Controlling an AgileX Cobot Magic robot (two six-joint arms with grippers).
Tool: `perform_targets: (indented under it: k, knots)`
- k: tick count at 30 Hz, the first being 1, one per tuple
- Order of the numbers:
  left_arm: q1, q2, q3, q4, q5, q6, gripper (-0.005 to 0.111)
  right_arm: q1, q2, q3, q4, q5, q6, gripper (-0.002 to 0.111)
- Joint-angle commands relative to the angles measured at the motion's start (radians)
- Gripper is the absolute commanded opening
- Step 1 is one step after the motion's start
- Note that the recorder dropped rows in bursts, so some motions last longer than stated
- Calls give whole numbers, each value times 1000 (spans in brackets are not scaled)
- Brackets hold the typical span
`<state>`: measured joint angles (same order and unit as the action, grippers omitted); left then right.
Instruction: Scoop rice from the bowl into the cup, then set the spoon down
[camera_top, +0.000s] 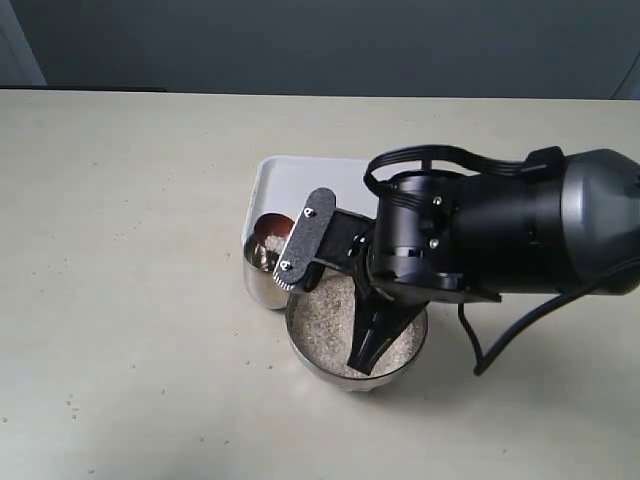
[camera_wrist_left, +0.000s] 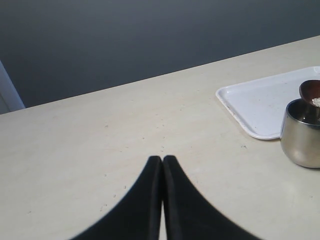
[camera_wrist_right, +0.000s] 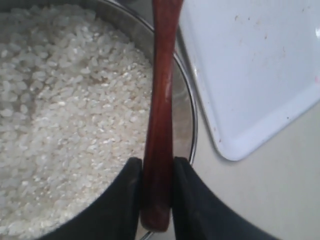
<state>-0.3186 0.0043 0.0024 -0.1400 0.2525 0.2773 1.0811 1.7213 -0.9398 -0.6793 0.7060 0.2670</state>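
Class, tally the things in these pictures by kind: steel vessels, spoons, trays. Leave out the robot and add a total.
steel vessels: 2 (bowl, cup)
spoon: 1
tray: 1
total: 4

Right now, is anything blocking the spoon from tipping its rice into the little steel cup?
Nothing visible does: the spoon, clamped in the right gripper, has its scoop at the open mouth of the cup.
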Motion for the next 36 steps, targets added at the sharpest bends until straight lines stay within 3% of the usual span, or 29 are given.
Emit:
perform_targets:
  k: [1,36]
  knots:
    - [-2,-4,-2,-1,-14,-5,1,-5,-1,-5,-55,-3,-2,-1]
    - [-2,-4,-2,-1,-14,-5,1,26,-1,-4,-312,24,-2,-1]
